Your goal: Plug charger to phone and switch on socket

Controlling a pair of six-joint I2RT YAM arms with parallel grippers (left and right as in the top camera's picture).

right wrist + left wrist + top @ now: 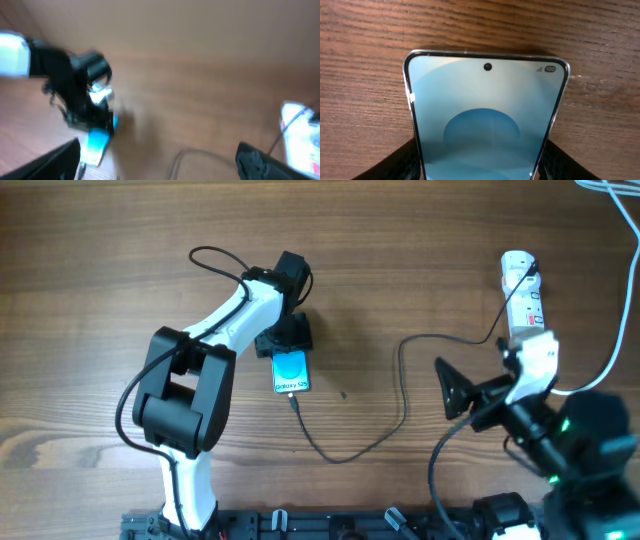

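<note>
The phone lies flat on the wooden table with its teal screen up. My left gripper is shut on its far end, and its dark fingers press both long edges in the left wrist view, where the phone fills the middle of the frame. The black charger cable runs from the phone's near edge, where its tip touches, in a loop to the white socket at the far right. My right gripper is open and empty, left of the socket. The right wrist view is blurred: gripper, phone, socket.
A thick white cord curves along the right edge of the table. A thin black cable loops off my left arm. Wood crossed by the black charger cable lies between the phone and the socket.
</note>
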